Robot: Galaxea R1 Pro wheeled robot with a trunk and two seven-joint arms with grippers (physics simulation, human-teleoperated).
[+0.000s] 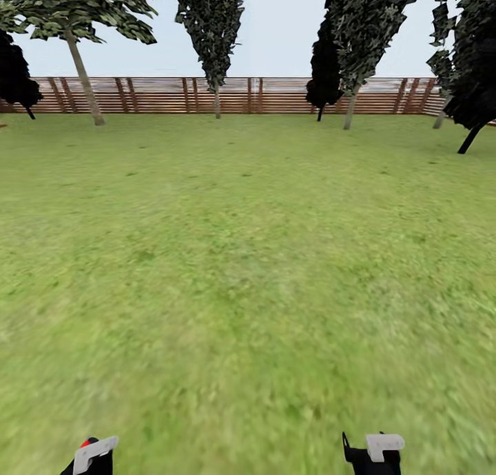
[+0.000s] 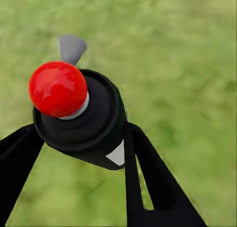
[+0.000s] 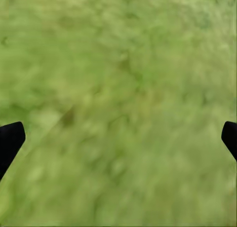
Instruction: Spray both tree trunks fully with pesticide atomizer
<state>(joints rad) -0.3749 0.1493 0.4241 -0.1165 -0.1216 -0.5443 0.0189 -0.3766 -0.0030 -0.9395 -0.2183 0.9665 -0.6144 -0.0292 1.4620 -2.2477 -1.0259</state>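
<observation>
The pesticide atomizer [image 2: 81, 121] is seen in the left wrist view pinched between the two dark fingers [image 2: 148, 182] of the left claw [image 2: 74, 153], its red tip [image 2: 58, 89] turned toward the camera and a white patch visible on its dark body. In the head view the left claw [image 1: 91, 456] is found at the lower edge, with the red tip [image 1: 86, 442] showing just beside a grey-white finger. The right claw [image 1: 375, 453] is noted at the lower edge on the other side; in the right wrist view its fingertips [image 3: 10, 140] are spread wide apart, with nothing held between them and only blurred grass beneath. The floor [image 1: 248, 275] is recorded as an open green lawn extending ahead. At the far side a brown slatted fence [image 1: 165, 95] closes off the garden. Before it stand several trees, among them a leaning pale trunk [image 1: 84, 76] at left and a slim trunk [image 1: 349, 111] at right
</observation>
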